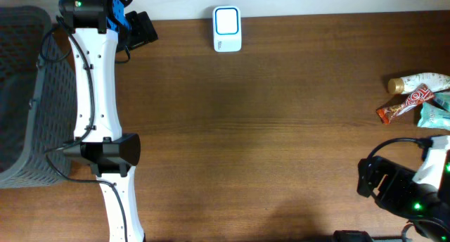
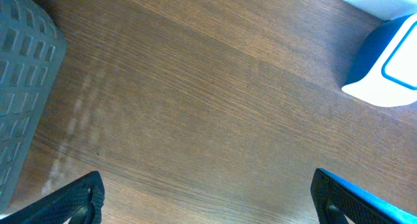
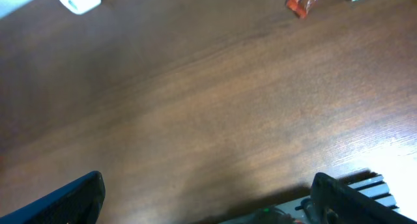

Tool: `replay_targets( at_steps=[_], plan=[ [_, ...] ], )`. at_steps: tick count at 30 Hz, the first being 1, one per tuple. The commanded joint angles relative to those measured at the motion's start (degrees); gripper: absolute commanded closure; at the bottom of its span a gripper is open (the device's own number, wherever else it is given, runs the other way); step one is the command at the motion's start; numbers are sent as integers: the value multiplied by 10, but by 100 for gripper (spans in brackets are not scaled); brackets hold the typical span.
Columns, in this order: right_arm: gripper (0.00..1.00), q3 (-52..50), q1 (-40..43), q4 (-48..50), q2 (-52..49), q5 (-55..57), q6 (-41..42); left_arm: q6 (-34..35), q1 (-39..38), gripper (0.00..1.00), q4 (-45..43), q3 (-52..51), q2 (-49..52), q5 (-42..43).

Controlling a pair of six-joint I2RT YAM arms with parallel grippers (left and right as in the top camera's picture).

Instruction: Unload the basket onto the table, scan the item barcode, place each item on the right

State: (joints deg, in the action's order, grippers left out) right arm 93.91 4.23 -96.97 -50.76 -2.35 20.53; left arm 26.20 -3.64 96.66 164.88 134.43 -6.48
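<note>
- The table [image 1: 281, 129] is bare wood across the whole middle of the overhead frame. I treat this as my open lane for carrying an item to the scanner.
- The basket [image 1: 28, 94] fills the left edge, just beside the left arm [image 1: 95, 94]. I judge it a drop point, and it limits swings on that side.
- The left gripper [image 2: 208, 178] is released, jaws wide and empty. It sits at upper left, near the scanner but apart from it.
- The right gripper [image 3: 207, 178] is also released and empty. It sits at lower right, nearest the items, so I judge it the picking arm.
- The scanner [image 1: 227, 29] lies face up at top centre, against the far table edge.
- The bottle [image 1: 422, 81], red snack bar [image 1: 408, 105] and teal packet [image 1: 432, 115] cluster at the right edge, partly cropped. No barcode is visible, and the room there is tight.
</note>
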Motion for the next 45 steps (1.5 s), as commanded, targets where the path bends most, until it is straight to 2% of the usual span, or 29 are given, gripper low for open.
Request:
replay_targets(
  at_steps=[1,4,8,16,24,29,33,39,45],
  plan=[
    [1,-55,-5,-2,19,-10,-17,-1,1,1,1,2,-3,-7],
    [1,-133,-5,37,66,-7,-17,-1,1,1,1,2,-3,-7],
    [1,-249,-5,150,163,-7,-19,-1,1,1,1,2,-3,-7],
    [1,-466,-5,374,381,-35,-92,-1,1,1,1,2,-3,-7],
    [1,-679,-5,581,505,-73,-96,-1,1,1,1,2,-3,-7],
    [1,-756,-5,696,506,-95,-99,-1,1,1,1,2,-3,-7],
    [2,-796,-5,771,506,-108,-161,-1,1,1,1,2,-3,-7],
    [1,-844,-5,837,506,-110,-231,-1,1,1,1,2,-3,-7],
    [1,-896,-5,906,506,-105,-233,-1,1,1,1,2,-3,-7]
  ],
)
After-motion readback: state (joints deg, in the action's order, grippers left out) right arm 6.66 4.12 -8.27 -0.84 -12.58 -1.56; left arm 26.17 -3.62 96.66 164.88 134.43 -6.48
